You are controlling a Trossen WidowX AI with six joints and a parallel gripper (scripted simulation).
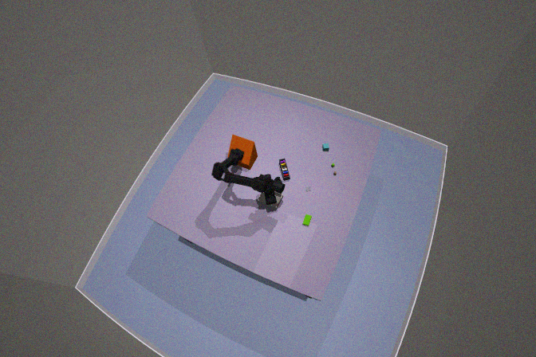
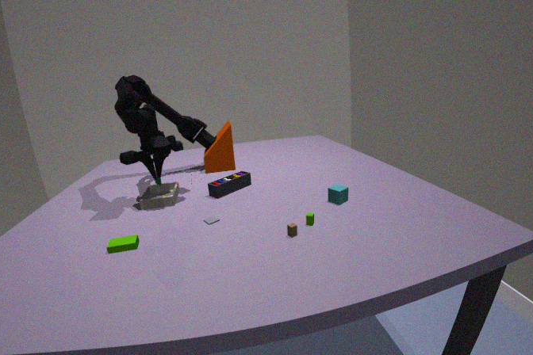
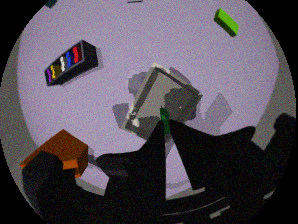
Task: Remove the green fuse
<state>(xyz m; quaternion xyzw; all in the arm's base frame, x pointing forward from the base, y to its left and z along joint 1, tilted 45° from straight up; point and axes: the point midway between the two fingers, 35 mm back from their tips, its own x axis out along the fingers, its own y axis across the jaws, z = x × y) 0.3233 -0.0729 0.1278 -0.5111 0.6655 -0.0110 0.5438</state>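
The green fuse (image 2: 158, 181) (image 3: 164, 115) is held between the fingertips of my gripper (image 2: 157, 179) (image 3: 165, 123), which is shut on it and points down. The fuse hangs at the grey-beige tray (image 2: 158, 204) (image 3: 145, 86), above or just inside its rim; whether it touches the tray floor I cannot tell. In the top view the wrist covers much of the tray (image 1: 278, 195) and hides the fuse. The dark fuse block (image 1: 288, 177) (image 2: 216, 191) (image 3: 90, 57) stands apart from the gripper, with red, blue, white, yellow and purple fuses in it.
An orange wedge (image 1: 246, 152) (image 2: 220, 157) (image 3: 62, 147) stands by the arm's base. A bright green slab (image 1: 307, 220) (image 2: 123, 244) (image 3: 226, 22), a thin grey plate (image 2: 211, 219), a teal cube (image 1: 325, 147) (image 2: 337, 194), a small green block (image 2: 309, 219) and a brown block (image 2: 292, 230) lie on the table.
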